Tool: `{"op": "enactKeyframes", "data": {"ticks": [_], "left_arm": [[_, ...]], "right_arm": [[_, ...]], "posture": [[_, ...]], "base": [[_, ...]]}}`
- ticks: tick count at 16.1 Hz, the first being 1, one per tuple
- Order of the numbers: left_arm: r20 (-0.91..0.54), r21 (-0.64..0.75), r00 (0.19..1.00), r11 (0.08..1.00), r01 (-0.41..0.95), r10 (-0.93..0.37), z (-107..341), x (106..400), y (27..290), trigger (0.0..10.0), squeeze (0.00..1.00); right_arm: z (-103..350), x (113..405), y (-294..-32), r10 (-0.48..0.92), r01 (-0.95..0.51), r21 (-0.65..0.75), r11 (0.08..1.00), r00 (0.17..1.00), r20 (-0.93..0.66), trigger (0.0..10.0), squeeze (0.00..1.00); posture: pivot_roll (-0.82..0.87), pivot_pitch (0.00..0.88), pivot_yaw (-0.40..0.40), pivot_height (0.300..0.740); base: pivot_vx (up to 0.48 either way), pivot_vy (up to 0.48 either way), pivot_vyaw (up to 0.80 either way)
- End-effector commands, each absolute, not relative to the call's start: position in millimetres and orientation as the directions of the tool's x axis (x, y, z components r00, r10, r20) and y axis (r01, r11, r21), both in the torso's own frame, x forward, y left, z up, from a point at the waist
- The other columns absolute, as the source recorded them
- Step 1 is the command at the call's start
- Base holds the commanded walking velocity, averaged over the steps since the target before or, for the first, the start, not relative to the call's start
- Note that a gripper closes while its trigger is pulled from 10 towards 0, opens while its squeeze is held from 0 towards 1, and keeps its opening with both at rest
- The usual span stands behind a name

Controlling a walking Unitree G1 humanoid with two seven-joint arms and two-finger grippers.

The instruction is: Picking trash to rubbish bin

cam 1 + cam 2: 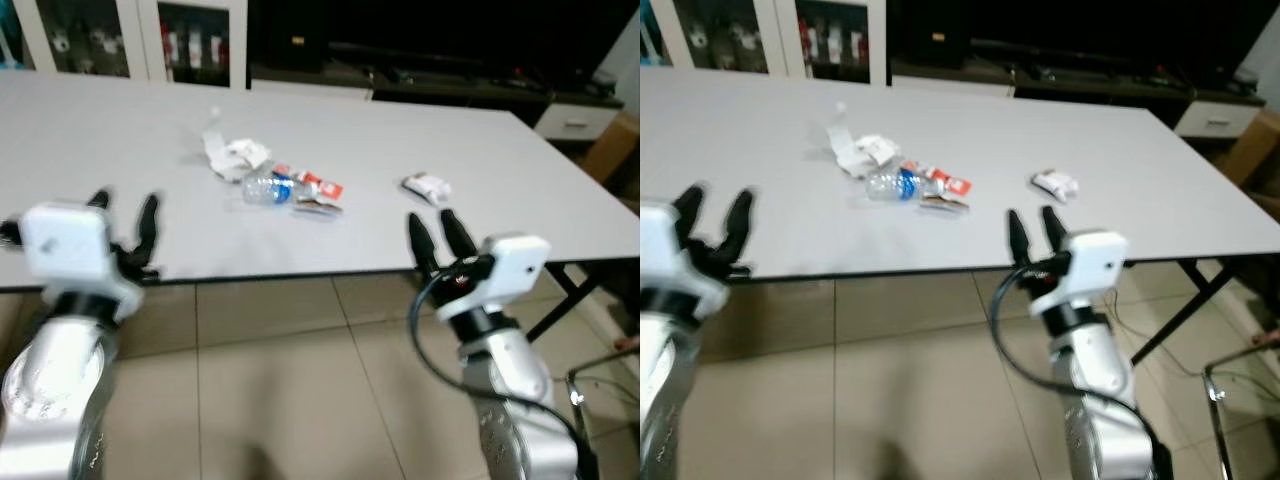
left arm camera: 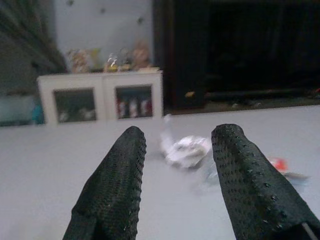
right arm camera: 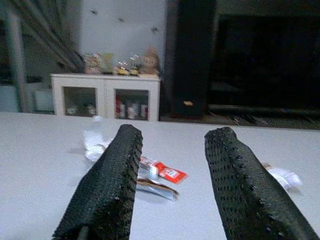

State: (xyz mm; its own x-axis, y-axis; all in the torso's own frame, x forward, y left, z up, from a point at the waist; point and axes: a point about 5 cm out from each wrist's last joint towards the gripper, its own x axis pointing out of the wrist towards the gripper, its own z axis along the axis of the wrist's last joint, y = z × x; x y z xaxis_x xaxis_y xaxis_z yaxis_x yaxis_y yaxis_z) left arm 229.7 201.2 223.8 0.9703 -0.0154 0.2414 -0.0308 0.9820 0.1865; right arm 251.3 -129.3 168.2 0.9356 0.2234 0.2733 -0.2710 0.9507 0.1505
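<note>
On the white desk (image 1: 120,130), near its middle, lies a small heap of trash: a crumpled white paper (image 1: 232,155), a crushed clear bottle (image 1: 266,189) with a blue label just beside it, a red and white wrapper (image 1: 322,185) touching the bottle's far end, and a flat dark-edged packet (image 1: 318,207) right below that wrapper. A separate crumpled white wrapper (image 1: 427,186) sits well apart from the heap, toward the robot's right. Both arms are raised at the near edge of the desk, short of the trash. The left pincer (image 1: 125,222) hovers over the desk's near edge with its two black fingers spread and nothing between them; the paper shows in the gap of its wrist view. The right pincer (image 1: 441,238) is likewise spread and empty, pointing toward the heap and the lone wrapper. Beyond the desk stand a white cabinet (image 1: 140,40) with glass doors and a dark television unit (image 1: 430,45). Beige tiled floor (image 1: 280,380) lies under the arms, and a metal chair frame (image 1: 605,385) stands at the robot's right.
</note>
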Motion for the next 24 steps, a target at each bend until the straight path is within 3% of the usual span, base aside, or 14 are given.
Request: {"op": "enactKeyframes", "data": {"ticks": [1,3,7,14,24], "left_arm": [[0.216,0.197,0.975,0.98,0.004,-0.047,222.3,234.8,193.4,10.0,0.0],[0.104,0.235,0.991,0.97,0.058,-0.084,198.8,248.1,184.2,10.0,0.0],[-0.028,0.223,0.984,0.958,0.18,-0.179,166.3,266.3,165.6,10.0,0.0],[0.021,0.215,0.993,0.97,0.111,-0.119,171.8,286.1,174.9,10.0,0.0],[0.011,0.217,0.995,0.971,0.098,-0.103,165.0,277.4,177.2,10.0,0.0]], "right_arm": [[163.8,258.7,-132.4,0.204,-0.239,0.143,0.96,0.953,0.226,10.0,0.0],[141.0,275.7,-139.9,0.165,-0.167,0.062,0.984,0.986,0.034,10.0,0.0],[115.1,299.0,-149.1,0.12,-0.125,-0.027,0.992,0.985,-0.125,10.0,0.0],[122.9,305.7,-122.0,0.203,-0.206,-0.026,0.978,0.975,-0.095,10.0,0.0],[123.6,309.2,-129.5,0.171,-0.173,-0.014,0.985,0.981,-0.093,10.0,0.0]], "posture": [[0.1,0.0,-0.132,0.74],[0.08,0.0,-0.114,0.74],[0.04,0.0,-0.07,0.74],[0.03,0.0,-0.096,0.74],[0.04,0.0,-0.112,0.74]], "base": [[0.0,0.0,0.0],[0.0,0.0,0.0],[0.0,0.0,0.0],[0.36,0.0,0.0],[0.401,0.0,-0.08]]}}
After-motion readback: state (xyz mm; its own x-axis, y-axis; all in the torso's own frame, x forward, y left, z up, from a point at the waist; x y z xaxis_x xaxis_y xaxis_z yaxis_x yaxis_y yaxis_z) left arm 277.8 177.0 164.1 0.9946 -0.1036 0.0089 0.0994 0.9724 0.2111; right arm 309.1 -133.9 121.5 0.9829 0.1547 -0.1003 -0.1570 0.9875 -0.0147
